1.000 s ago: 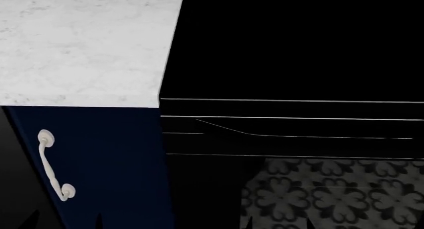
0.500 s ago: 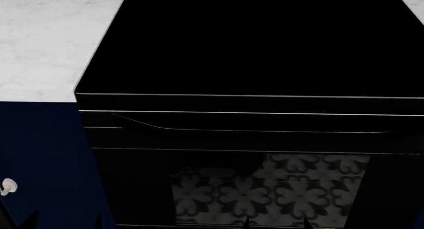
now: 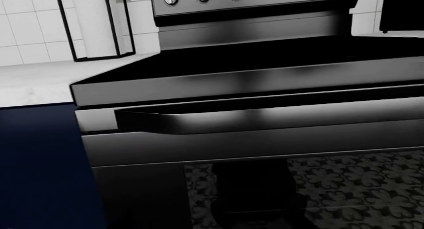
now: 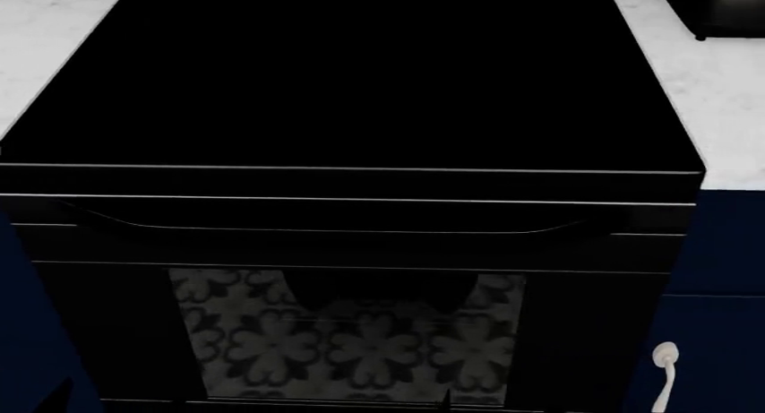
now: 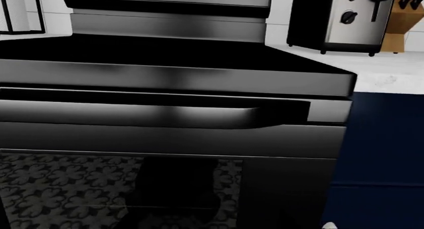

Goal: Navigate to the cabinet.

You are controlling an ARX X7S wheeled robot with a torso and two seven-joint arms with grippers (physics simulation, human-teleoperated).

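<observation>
Oven (image 4: 347,162) is filling centre frame; robot is needing to square on cabinet (image 4: 717,279), lower right; hands unseen, state unknowable.

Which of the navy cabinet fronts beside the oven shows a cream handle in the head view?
The navy front right of the oven, under the marble countertop: a cream handle shows at its lower edge. The navy sliver at left shows none.
</observation>
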